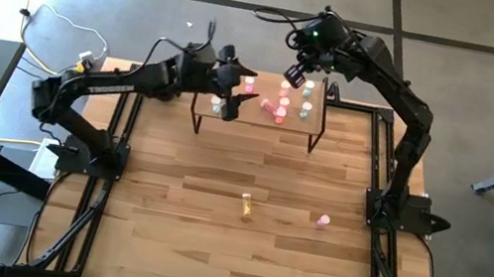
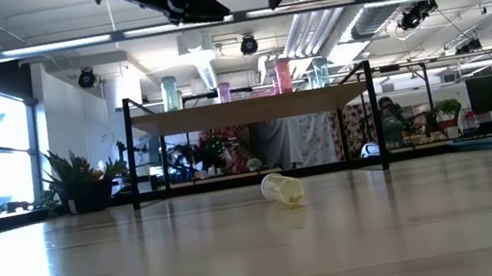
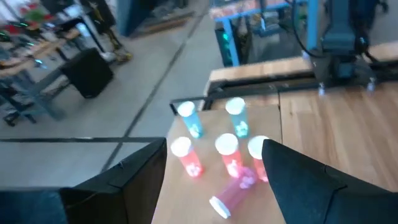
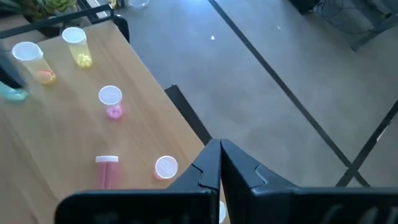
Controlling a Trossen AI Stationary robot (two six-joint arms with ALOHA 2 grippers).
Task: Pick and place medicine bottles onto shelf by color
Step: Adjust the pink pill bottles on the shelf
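We count most bottles on the shelf point(image 1: 255, 120), 2 bottles left below: a yellow one point(image 1: 246, 206) and a pink one point(image 1: 323, 221); left gripper point(image 1: 238, 88) spread and empty, right gripper point(image 1: 295, 74) closed on nothing.

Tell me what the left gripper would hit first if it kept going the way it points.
Probably the tipped-over pink bottle on the shelf, lying between the open left gripper's fingers; depth is unclear.

Slatted wooden table point(image 1: 214, 214), shelf point(image 1: 230, 118) holding upright bottles point(image 1: 309, 89), two bottles point(image 1: 246, 206) on tabletop
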